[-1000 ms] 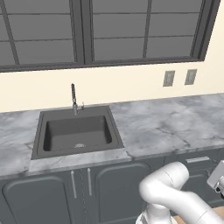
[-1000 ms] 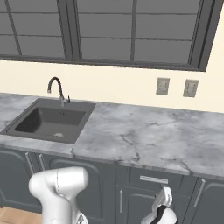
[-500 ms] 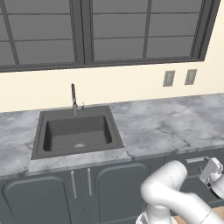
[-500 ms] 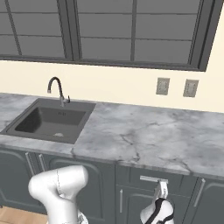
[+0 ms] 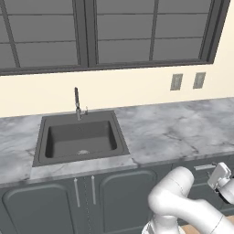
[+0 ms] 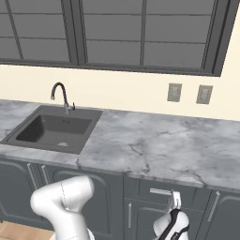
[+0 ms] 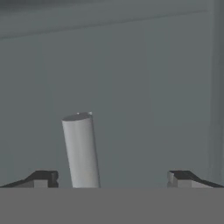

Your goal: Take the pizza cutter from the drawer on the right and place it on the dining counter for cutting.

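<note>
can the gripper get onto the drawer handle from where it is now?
Probably yes. In the hand view the open gripper faces the drawer front, and the handle stands between the fingertips, off-centre toward one of them, with nothing in between. In the right base view it sits right at the handle.

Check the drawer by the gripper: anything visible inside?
No. The drawer is closed, so only its dark front and silver handle show; contents are hidden. The open gripper is at the handle, fingers either side, not gripping.
</note>
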